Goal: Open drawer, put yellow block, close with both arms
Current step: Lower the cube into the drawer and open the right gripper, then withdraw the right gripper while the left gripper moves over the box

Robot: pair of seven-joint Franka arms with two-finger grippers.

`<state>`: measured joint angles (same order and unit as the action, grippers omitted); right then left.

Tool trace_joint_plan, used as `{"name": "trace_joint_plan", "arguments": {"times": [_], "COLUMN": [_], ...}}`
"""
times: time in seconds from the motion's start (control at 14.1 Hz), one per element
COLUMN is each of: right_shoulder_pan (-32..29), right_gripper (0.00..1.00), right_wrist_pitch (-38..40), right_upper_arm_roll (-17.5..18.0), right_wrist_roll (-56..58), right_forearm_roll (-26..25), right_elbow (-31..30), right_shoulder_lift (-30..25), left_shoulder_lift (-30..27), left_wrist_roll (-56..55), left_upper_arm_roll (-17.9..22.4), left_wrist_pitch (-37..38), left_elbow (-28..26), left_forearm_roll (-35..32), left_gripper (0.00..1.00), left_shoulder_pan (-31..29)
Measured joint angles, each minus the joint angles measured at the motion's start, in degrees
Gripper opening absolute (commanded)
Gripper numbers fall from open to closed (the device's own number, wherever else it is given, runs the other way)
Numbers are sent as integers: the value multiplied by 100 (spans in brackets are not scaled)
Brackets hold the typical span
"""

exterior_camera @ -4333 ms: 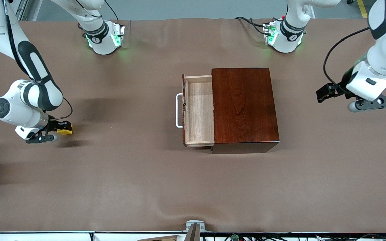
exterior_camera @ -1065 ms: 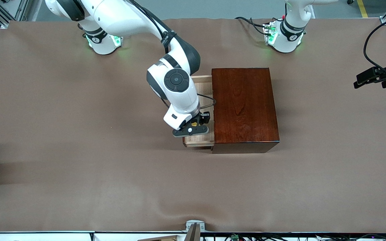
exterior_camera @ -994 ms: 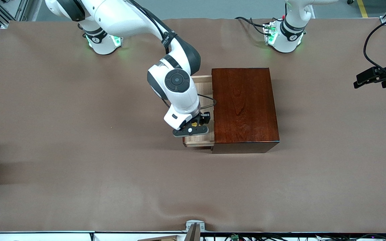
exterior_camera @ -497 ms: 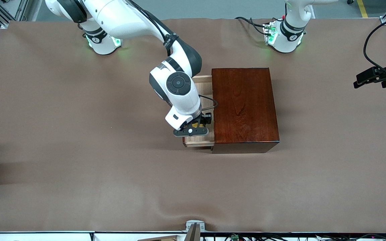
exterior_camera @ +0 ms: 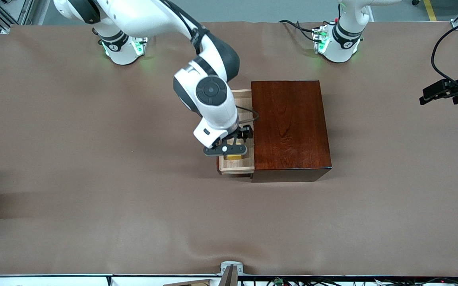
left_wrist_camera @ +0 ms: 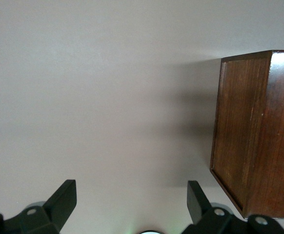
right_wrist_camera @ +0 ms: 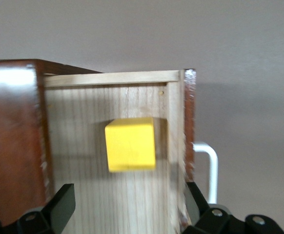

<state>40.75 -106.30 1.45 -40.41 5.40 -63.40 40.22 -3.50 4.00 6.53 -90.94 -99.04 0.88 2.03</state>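
The drawer (exterior_camera: 237, 170) stands pulled out of the dark mahogany box (exterior_camera: 288, 127) toward the right arm's end of the table. The yellow block (exterior_camera: 235, 157) lies on the drawer's pale floor, near its front-camera end. My right gripper (exterior_camera: 235, 142) hovers over the open drawer, open and empty. In the right wrist view the block (right_wrist_camera: 130, 144) rests free on the wood, apart from my open gripper (right_wrist_camera: 130, 204), beside the drawer front and its white handle (right_wrist_camera: 208, 165). My left gripper (exterior_camera: 443, 93) waits open over the left arm's end of the table.
The left wrist view shows the side of the box (left_wrist_camera: 254, 141) and bare brown table cover ahead of my left gripper (left_wrist_camera: 132, 200). The right arm's wrist hides the drawer's handle in the front view. Both green-lit bases stand along the table's robot edge.
My right gripper carried the yellow block from the right arm's end of the table to the drawer, opened and rose slightly. The block now lies free in the drawer. The left arm moved a short way.
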Motion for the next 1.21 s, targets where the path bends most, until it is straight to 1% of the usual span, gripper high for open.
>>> {"name": "trace_joint_plan", "arguments": {"times": [0.28,0.43,0.57,0.71,0.78,0.92,0.99,1.21], "right_shoulder_pan": [-137,-469,-947,-1492,-1762,-2341,-2629,-3402], "right_gripper": [100,100,100,100,100,100,100,100], "right_wrist_pitch": [958,1478,1877,2018,2006,1911,1884,1839], "right_upper_arm_roll": [-117,-154,-198,-230,-240,-256,-261,-267], "right_wrist_roll": [-6,196,605,1254,1625,2347,2663,3397], "right_forearm_roll": [-3,-17,-63,-283,-398,-474,-481,-493], "right_elbow": [55,45,-73,-484,-815,-1460,-1689,-2092], "right_shoulder_lift": [-842,-1278,-1687,-2152,-2417,-2924,-3124,-3518], "left_shoulder_lift": [0,1,9,36,60,113,139,185], "left_wrist_roll": [-2,-131,-442,-901,-1135,-1586,-1767,-2236], "left_upper_arm_roll": [-3,-20,-139,-410,-566,-856,-980,-1287], "left_wrist_pitch": [0,0,0,0,-1,-5,-7,-13], "left_elbow": [-1,-1,-1,0,1,3,5,11], "left_forearm_roll": [0,0,0,0,0,0,0,0], "left_gripper": [100,100,100,100,100,100,100,100], "left_shoulder_pan": [1,20,77,122,132,153,158,164]}}
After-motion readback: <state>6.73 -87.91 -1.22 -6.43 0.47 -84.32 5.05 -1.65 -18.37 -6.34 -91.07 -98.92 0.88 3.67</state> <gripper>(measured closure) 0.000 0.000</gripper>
